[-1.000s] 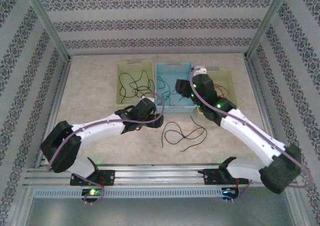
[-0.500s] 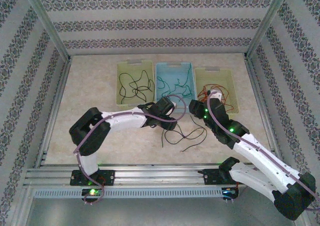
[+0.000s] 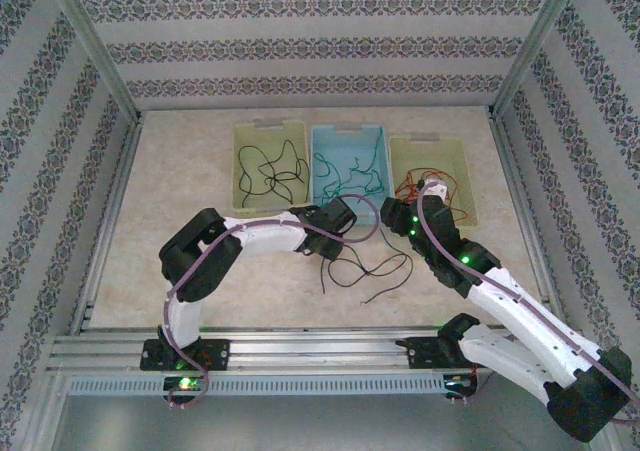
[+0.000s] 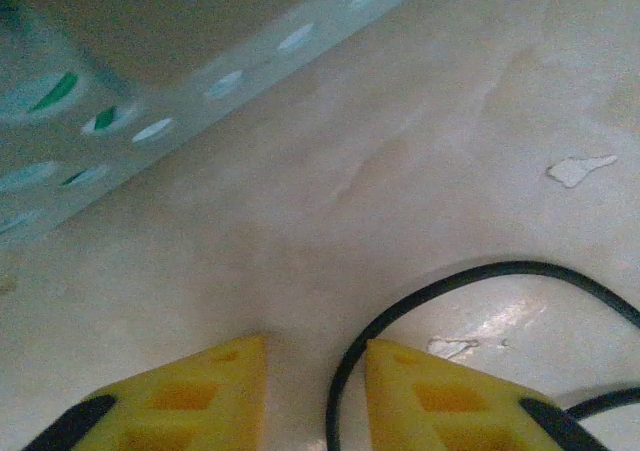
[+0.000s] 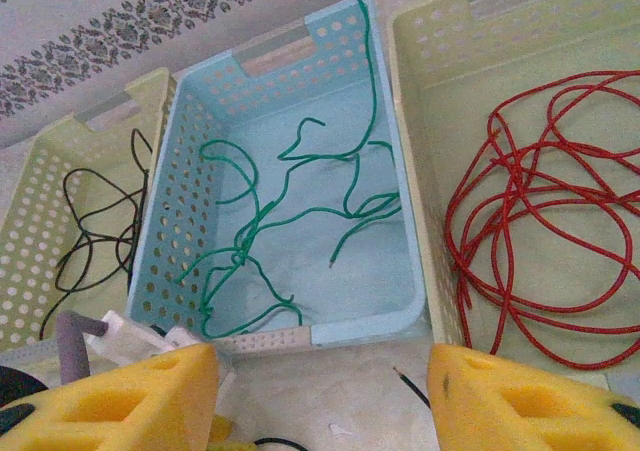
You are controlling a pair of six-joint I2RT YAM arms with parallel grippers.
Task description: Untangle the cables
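- The loose black cable (image 3: 372,269) lies in open curls on the table (image 3: 180,201), just in front of the bins and between the two arms.
- Three perforated bins stand side by side at the back. The left yellow-green bin (image 3: 241,141) holds a second black cable (image 3: 272,171), the blue bin (image 5: 165,221) holds the green cables (image 5: 290,221), and the right yellow-green bin (image 5: 410,121) holds the red cables (image 5: 540,211).
- The left gripper (image 4: 315,391) is low over the table. Its jaws are part-way apart, and the loose black cable runs up between them, close to the right finger but not visibly pinched.
- Just beyond those fingers is the blue bin's holed wall. A small white chip (image 4: 580,169) lies on the table to the right.
- In the top view the left arm (image 3: 270,233) covers part of the blue bin's near edge and the upper left bend of the loose cable.
- The right gripper (image 5: 320,391) hangs part-way open and empty over the near rim of the blue bin. A bare cable end lies on the table just below it.
- A second ago the left arm had its gripper a little further to the left. It has since folded in, reached right over the curls and narrowed its jaws.
- The right arm (image 3: 500,296) was over the blue bin then and has drawn back towards the right bin's near corner.
- The loose cable lies much as it did.
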